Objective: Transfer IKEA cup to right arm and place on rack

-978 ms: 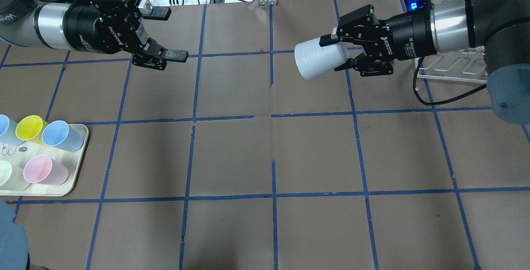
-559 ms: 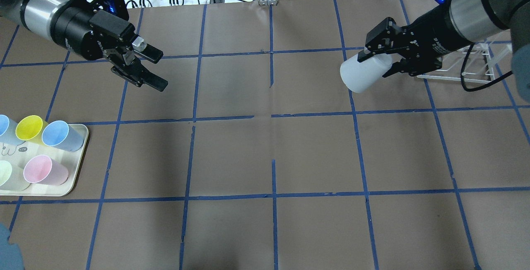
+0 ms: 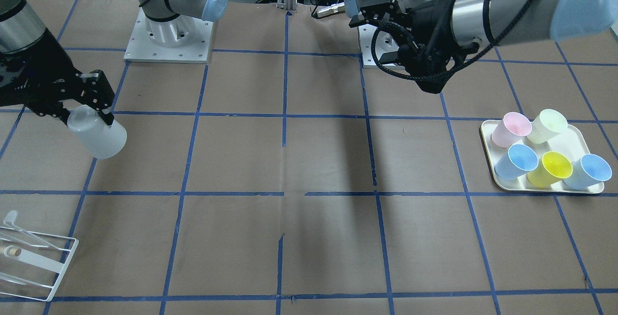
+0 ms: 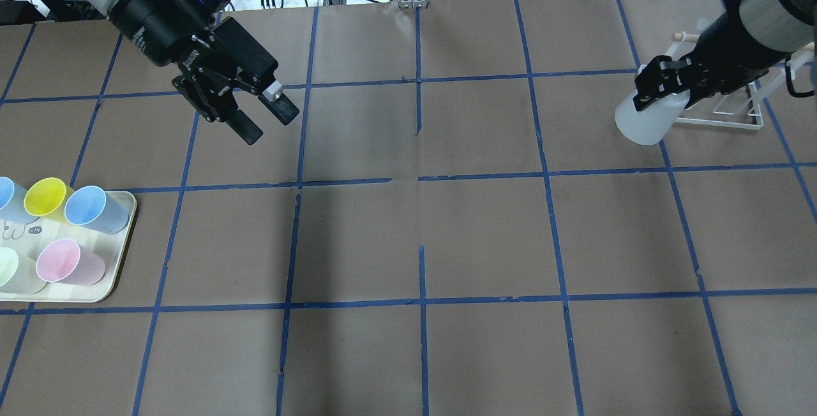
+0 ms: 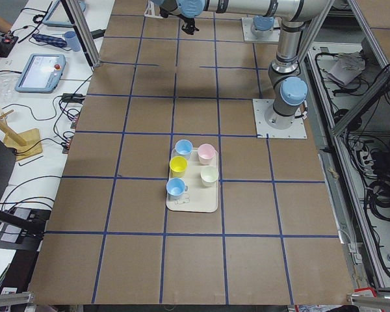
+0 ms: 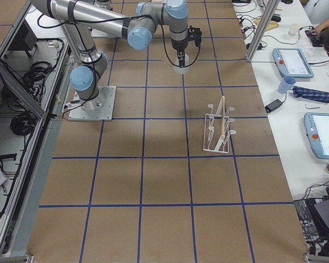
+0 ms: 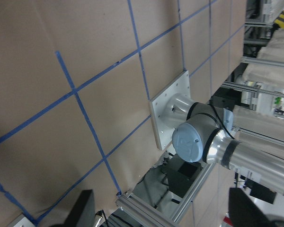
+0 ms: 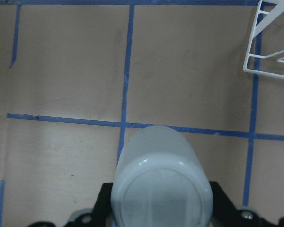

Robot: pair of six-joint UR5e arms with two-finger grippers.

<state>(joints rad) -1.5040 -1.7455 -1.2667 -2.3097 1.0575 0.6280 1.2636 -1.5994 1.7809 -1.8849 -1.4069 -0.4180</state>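
Note:
The IKEA cup [image 4: 643, 122], a pale grey tumbler, is held near its base by my right gripper [image 4: 659, 89], which is shut on it. The cup tilts mouth-down above the table, just left of the white wire rack [image 4: 721, 113]. It also shows in the front view [image 3: 99, 137] and in the right wrist view [image 8: 160, 182], where the rack's corner [image 8: 274, 47] lies at the upper right. My left gripper [image 4: 263, 118] is open and empty, far off over the table's left back part.
A cream tray [image 4: 124, 247] with several coloured cups sits at the table's left edge. The rack [image 3: 34, 262] stands near the table's right back corner. Cables and boxes lie beyond the table's far edge.
My right gripper has carried the cup rightward to beside the rack and tipped it mouth-down. My left gripper has turned and shifted slightly, still open.

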